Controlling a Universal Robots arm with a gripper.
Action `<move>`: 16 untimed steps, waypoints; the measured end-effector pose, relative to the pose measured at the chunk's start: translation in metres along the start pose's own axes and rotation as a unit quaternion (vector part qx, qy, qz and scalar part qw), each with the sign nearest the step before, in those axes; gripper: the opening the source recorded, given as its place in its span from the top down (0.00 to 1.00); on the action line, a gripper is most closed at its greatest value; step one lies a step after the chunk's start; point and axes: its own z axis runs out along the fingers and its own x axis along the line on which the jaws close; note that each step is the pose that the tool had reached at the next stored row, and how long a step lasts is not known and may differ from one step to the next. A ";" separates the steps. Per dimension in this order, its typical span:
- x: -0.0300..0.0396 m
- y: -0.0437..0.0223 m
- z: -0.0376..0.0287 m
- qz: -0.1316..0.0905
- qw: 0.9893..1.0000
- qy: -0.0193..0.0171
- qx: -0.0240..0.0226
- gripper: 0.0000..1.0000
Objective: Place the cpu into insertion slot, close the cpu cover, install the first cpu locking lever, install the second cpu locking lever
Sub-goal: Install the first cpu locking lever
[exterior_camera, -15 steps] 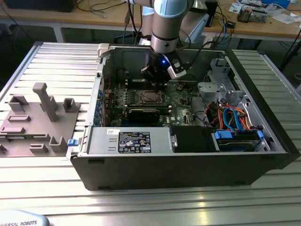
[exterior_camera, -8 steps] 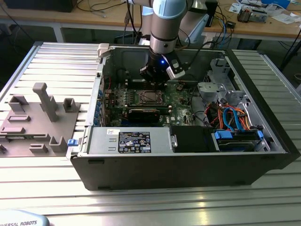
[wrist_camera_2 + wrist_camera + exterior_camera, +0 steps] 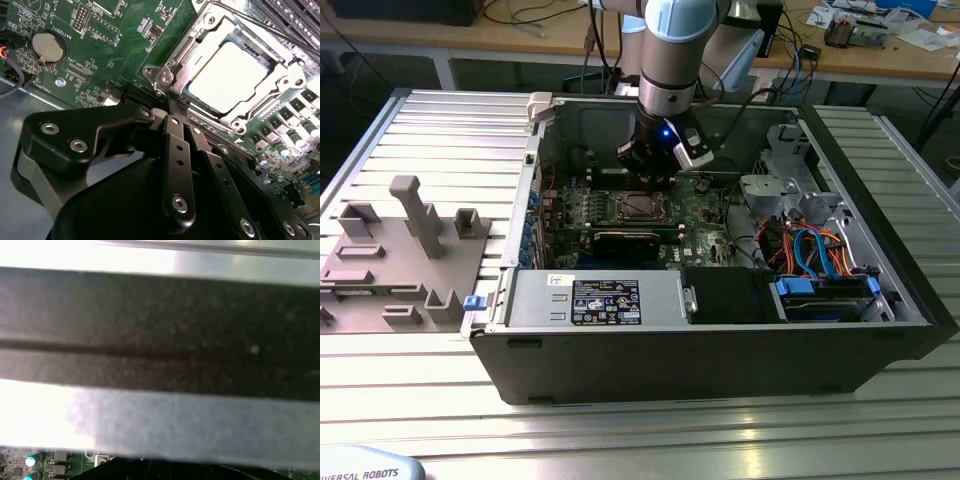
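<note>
While the gripper (image 3: 179, 102) hangs with its fingers pressed together just beside the socket, the cpu (image 3: 231, 75) lies under the shut cpu cover (image 3: 200, 35), upper right.

My arm (image 3: 672, 60) reaches straight down, wrist vertical. My gripper (image 3: 179, 107) points downward, its black fingers (image 3: 176, 150) pressed together, nothing between them.

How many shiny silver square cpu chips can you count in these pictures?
1. The shiny silver square cpu sits on the green motherboard, framed by the thin silver metal cpu cover, just beyond the black end effector. Others may be hidden.
</note>
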 end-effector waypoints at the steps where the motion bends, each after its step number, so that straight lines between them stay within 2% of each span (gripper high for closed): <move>1: 0.0000 -0.0001 0.0003 0.000 1.000 0.000 0.000 0.89; 9: -0.0002 0.0022 0.0010 0.000 1.000 0.000 -0.001 0.89; 16: -0.0001 0.0019 -0.0025 0.000 1.000 0.000 -0.001 0.89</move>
